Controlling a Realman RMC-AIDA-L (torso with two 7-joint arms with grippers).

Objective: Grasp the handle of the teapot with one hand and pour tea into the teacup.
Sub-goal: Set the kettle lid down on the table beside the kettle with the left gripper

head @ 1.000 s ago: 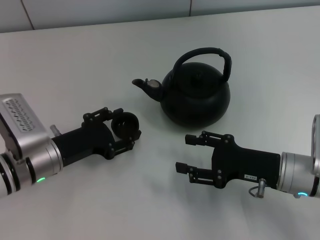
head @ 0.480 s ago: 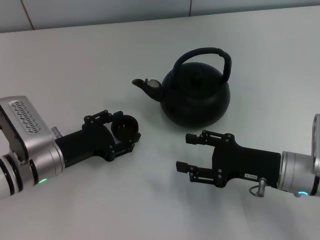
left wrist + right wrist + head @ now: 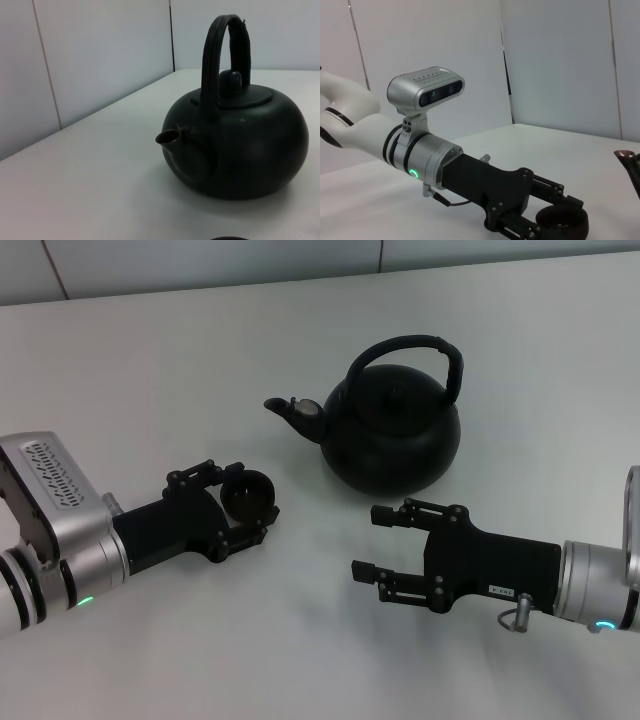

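We see a white table with our left gripper (image 3: 252,508) closed around the small black teacup (image 3: 249,494), holding it by its sides just above or on the tabletop; we cannot tell whether it rests on the surface. Beyond the cup, farther from us and toward our right, sits the black teapot (image 3: 392,430), its short spout (image 3: 290,410) aimed back toward the cup side and well apart from it. The arched handle (image 3: 408,348) stands upright over the knobbed lid (image 3: 230,82).

Our right gripper (image 3: 378,544) lies low over the table, near the teapot's closer side, fingers spread wide and holding nothing.

We judge the step in hand to be setting the cup down and letting go of it. To grasp the handle afterwards, our right gripper should rise above the lid, turn so its fingers straddle the hoop at the crown, and close firmly there so the pot hangs level. The left should leave the cup steady under the spout's line.

A small pale label shows on the right gripper's body, but its writing is too small to read. No brand is visible on the teapot or cup.
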